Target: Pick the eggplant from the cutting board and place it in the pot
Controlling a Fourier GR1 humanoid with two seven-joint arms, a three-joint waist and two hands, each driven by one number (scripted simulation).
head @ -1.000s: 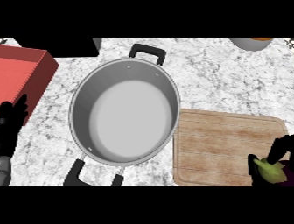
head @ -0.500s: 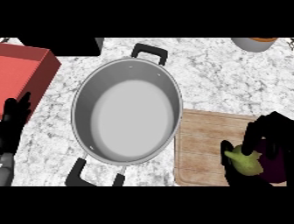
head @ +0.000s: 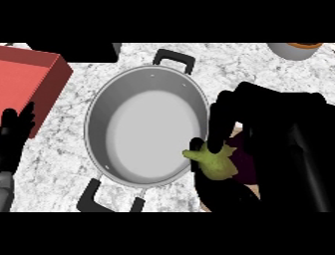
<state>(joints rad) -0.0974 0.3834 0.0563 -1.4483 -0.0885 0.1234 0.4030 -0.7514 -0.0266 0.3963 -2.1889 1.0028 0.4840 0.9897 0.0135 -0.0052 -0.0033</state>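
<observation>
My right hand [head: 273,134] fills the right side of the head view, shut on the eggplant [head: 222,160], whose green stem end and a bit of purple body show below the fingers. The eggplant hangs at the right rim of the grey pot [head: 144,132], which has black handles at its top and bottom. The hand hides nearly all of the cutting board; only a sliver [head: 253,190] shows. My left hand [head: 8,144] rests open at the left edge, fingers up.
A red box [head: 12,84] sits at the upper left, beside the pot. A small bowl [head: 295,50] stands at the top right, and a dark object [head: 82,51] lies along the top edge. The counter top is speckled marble.
My right hand has lifted the eggplant off the cutting board and carried it left and up to the pot's right rim. The left hand has stayed put.
</observation>
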